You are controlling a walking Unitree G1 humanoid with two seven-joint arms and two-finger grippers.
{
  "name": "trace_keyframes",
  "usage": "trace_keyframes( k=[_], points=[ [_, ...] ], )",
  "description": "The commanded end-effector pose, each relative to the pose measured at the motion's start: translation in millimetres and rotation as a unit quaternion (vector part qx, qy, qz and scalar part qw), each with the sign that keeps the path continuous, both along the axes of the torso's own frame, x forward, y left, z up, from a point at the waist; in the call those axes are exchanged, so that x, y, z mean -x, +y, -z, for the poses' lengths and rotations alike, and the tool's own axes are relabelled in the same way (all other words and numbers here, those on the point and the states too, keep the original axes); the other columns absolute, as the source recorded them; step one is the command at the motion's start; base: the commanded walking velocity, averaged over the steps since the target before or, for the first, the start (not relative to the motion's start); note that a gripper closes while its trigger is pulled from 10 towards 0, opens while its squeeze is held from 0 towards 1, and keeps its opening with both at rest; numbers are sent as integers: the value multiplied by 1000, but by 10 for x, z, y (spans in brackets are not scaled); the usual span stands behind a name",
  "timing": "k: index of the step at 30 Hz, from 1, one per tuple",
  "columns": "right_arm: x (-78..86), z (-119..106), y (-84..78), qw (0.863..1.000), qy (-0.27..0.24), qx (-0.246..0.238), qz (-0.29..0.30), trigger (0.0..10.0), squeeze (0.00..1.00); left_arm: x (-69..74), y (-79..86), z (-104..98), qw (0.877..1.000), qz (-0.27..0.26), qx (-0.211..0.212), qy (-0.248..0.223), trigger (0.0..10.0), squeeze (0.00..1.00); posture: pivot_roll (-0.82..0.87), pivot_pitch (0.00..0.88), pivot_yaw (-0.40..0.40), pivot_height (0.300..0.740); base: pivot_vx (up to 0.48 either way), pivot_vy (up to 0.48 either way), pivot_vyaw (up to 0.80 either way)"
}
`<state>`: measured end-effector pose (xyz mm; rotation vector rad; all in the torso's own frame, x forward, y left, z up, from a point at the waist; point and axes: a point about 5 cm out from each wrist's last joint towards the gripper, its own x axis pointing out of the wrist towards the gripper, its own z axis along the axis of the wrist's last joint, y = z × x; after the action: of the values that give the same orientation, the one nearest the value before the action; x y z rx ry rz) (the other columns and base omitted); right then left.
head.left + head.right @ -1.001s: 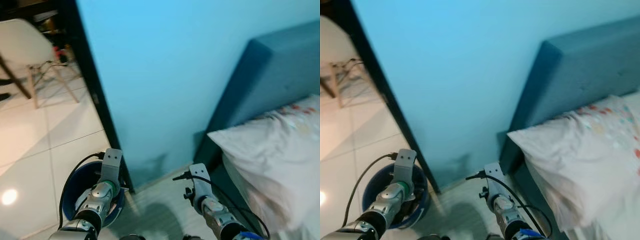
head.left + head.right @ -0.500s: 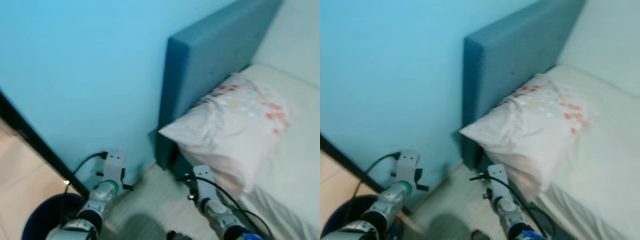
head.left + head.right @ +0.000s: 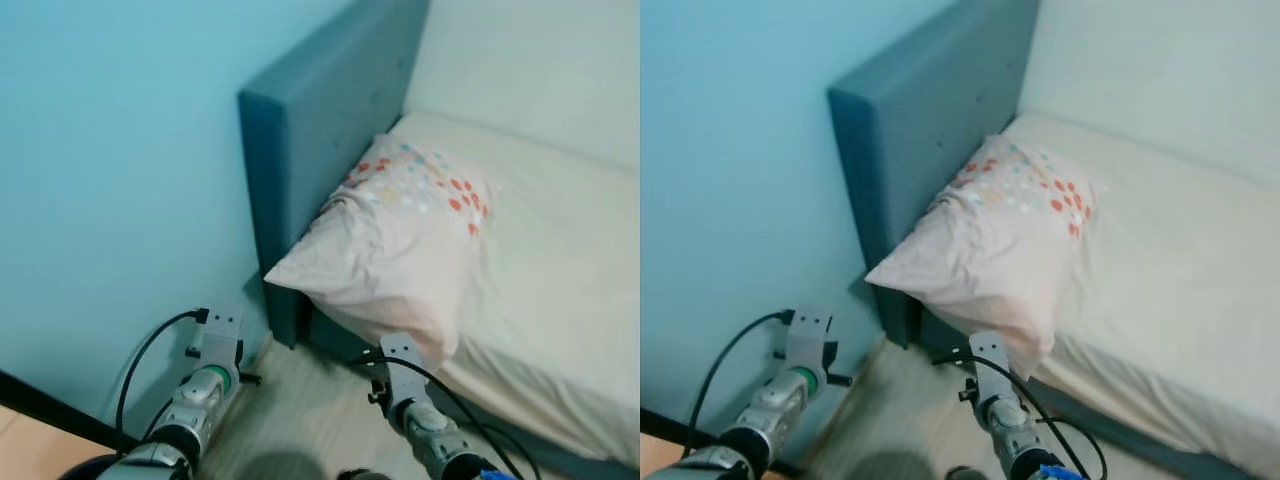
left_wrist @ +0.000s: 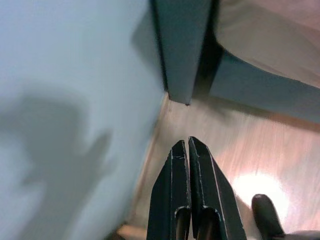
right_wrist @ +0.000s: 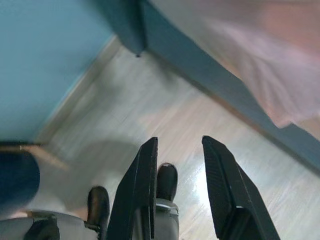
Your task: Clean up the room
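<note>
pillow [image 3: 400, 240], pale with a patch of red, orange and green dots near its far end, lying on the bed [image 3: 540, 260] at the head, its near corner jutting over the mattress edge and its left side against the teal headboard [image 3: 320, 130]. the pillow is ahead of and above both grippers, nearer the right one, and apart from each; nothing is held. right gripper [image 5: 177, 165]: fingers spread with a clear gap between them, empty, pointing down at the pale wood floor [image 3: 310, 420] just beside the bed's teal base [image 5: 210, 70]; in its wrist view the pillow [image 5: 240, 45] overhangs that base. right arm [image 3: 410, 410]: low in the head views, directly below the pillow's near corner, a black cable looping off it. left gripper [image 4: 189, 160]: fingers pressed together, empty, aimed at the floor near the foot of the headboard [image 4: 182, 45], where floor meets the light blue wall [image 3: 110, 180]. left arm [image 3: 205, 385]: low and to the left of the headboard's near end, close to the wall, with a black cable arching from its wrist. a dark strip [image 3: 50, 405] crosses the wall's foot at the lower left corner. the robot's black feet [image 5: 165, 182] stand on the floor below the right gripper. the head views are somewhat soft.
</note>
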<state>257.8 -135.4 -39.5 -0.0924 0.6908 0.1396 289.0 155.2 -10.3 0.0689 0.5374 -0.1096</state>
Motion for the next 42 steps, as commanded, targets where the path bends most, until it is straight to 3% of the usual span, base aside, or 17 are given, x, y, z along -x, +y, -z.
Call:
trace_keyframes(
  k=[1, 2, 3, 8, 11, 16, 24, 27, 37, 42],
  points=[
    [-10, -16, -44, 1000, -12, 2, 3, 10000, 0, -15, -18, -22, 1000, -4, 7, -11, 10000, 0, 79, 0, 83, 740, 0, 0, -800],
    [-56, -66, -63, 999, -36, 0, 10, 10000, 0, -28, 23, -50, 1000, -4, 4, -26, 10000, 0, 82, 0, 83, 740, 0, 0, -800],
    [-179, -223, -112, 993, -106, -15, 40, 10000, 0, -40, 109, -124, 997, -5, 12, -70, 10000, 0, 86, 0, 82, 740, 0, 0, -800],
    [-246, -329, -144, 987, -152, -19, 53, 10000, 0, -53, 135, -203, 993, -2, 36, -113, 10000, 0, 85, 0, 81, 740, 0, 0, -800],
    [-382, -616, -178, 964, -263, 6, 46, 10000, 0, -91, 88, -351, 983, 6, 54, -175, 10000, 0, 90, 6, 67, 740, 0, 0, -800],
    [-445, -777, -223, 947, -316, 35, 34, 10000, 0, -111, -16, -398, 980, 28, 46, -191, 10000, 0, 92, 13, 60, 740, 0, 0, -800],
    [-466, -825, -260, 943, -330, 32, 40, 10000, 0, -182, -103, -519, 973, 35, 43, -223, 10000, 0, 65, 16, 52, 740, 0, 0, -800],
    [-469, -832, -294, 942, -331, 24, 50, 10000, 0, -230, -210, -581, 970, 56, 50, -231, 10000, 0, 59, 18, 49, 740, 0, 0, -800],
    [-450, -823, -324, 941, -331, 14, 65, 10000, 0, -224, -390, -548, 973, 64, 80, -205, 10000, 0, 52, 37, 39, 740, 0, 0, -800],
    [-450, -815, -257, 943, -329, 18, 39, 10000, 0, -252, -392, -575, 975, 49, 87, -200, 10000, 0, 41, 37, 45, 740, 0, 0, -800]
  ],
)
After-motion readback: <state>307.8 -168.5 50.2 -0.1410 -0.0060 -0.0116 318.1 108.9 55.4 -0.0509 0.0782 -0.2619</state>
